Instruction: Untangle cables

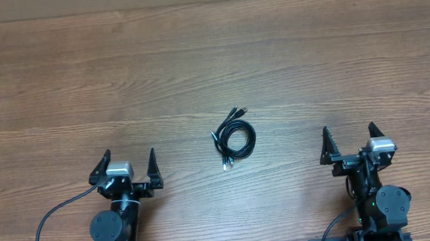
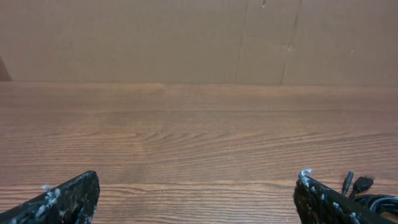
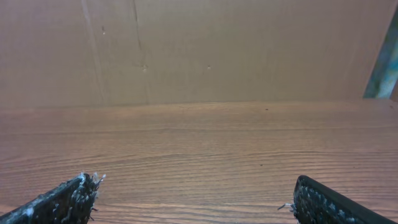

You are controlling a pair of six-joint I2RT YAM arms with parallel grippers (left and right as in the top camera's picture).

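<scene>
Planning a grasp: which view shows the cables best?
Overhead: the whole coil of cables lies unobstructed on the table. The left wrist view catches only plug ends and some coil at its lower right; the right wrist view shows none.

Soft, even, warm light covers the table point(image 1: 195, 53) with only faint shadows; the overhead view is crisp to the wood grain, while both wrist views are hazier, near fingertips point(image 2: 71, 198) blurred

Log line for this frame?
phase: before first grasp | cables: tangled coil, centre of table, untouched | left gripper: open, empty | right gripper: open, empty
</scene>
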